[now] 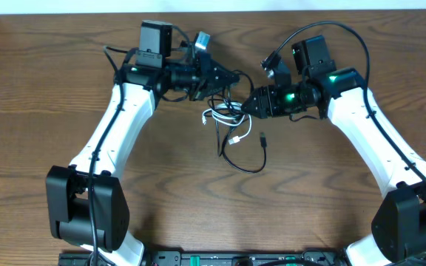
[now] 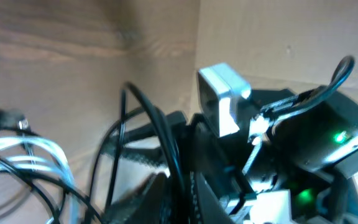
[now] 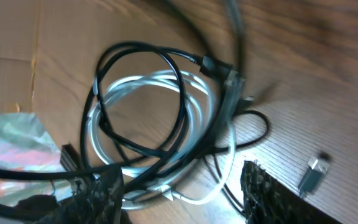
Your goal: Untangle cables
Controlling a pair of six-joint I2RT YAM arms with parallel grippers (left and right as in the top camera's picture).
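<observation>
Left gripper (image 1: pixel 228 78) is fully closed. From the left wrist cam it looks pinched on the black cable (image 2: pixel 160 130), which arcs up off the table (image 1: pixel 50 89) into the fingers. That view is blurry, so call it medium confidence.

Right gripper (image 3: pixel 179 186) is open, with its fingers (image 3: pixel 101 193) wide apart. The tangle lies in the gap between them and nothing is clamped.

The cables sit mid-table between the two gripper tips. The white cable (image 1: pixel 224 114) is a small flat coil with its plug (image 1: pixel 235 139) poking out below. The black cable (image 1: pixel 242 164) is looped through and over the white coil, then trails toward the near edge in a big open loop. Its plug end (image 1: pixel 262 137) lies apart from the coil.

On the right wrist cam the black loops (image 3: pixel 135 50) cross over the white ones (image 3: pixel 166 84), so they're still interlaced. A small metal plug (image 3: pixel 312 174) lies on the wood just beyond the right finger.

Green status LEDs (image 1: pixel 333 77) are lit on both arms. Any print on the hardware is too small to read.
</observation>
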